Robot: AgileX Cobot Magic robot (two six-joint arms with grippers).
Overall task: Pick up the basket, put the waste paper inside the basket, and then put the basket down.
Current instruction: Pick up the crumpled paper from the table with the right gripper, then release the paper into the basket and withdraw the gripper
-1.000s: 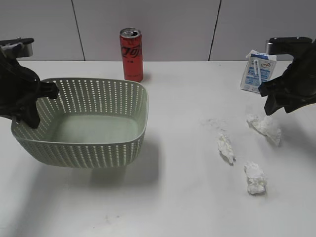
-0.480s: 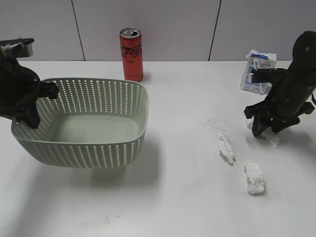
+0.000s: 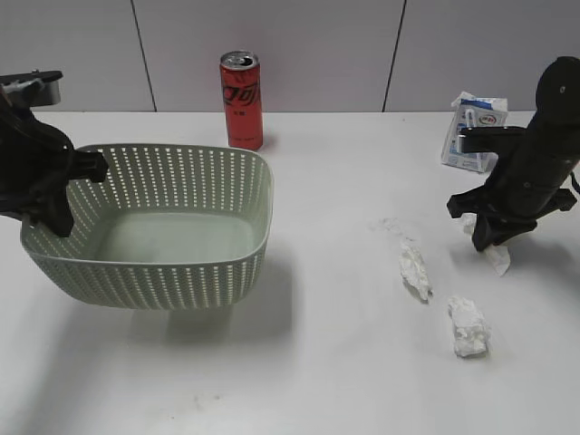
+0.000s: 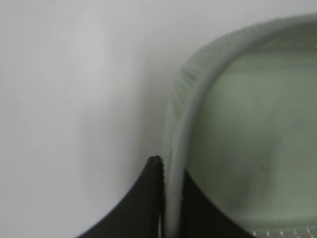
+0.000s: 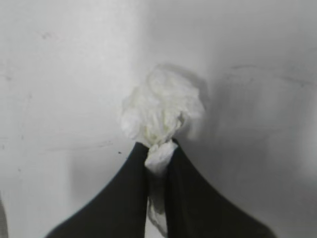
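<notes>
The sage-green basket (image 3: 163,227) hangs tilted above the table at the left. My left gripper (image 3: 56,195) is shut on the rim at its left end; the left wrist view shows the jaws (image 4: 171,171) pinching the basket's rim (image 4: 198,99). My right gripper (image 3: 485,237) is down at the table on the right, shut on one wad of waste paper (image 3: 494,256); the right wrist view shows the jaws (image 5: 159,151) clamped on that wad (image 5: 163,111). Two other wads lie on the table: one (image 3: 414,267) in the middle right and one (image 3: 468,327) nearer the front.
A red drink can (image 3: 241,87) stands at the back behind the basket. A blue-and-white drink carton (image 3: 471,131) stands at the back right, just behind my right arm.
My right arm has come down from near the carton onto the rightmost wad and closed on it. The basket and left arm have not moved.
</notes>
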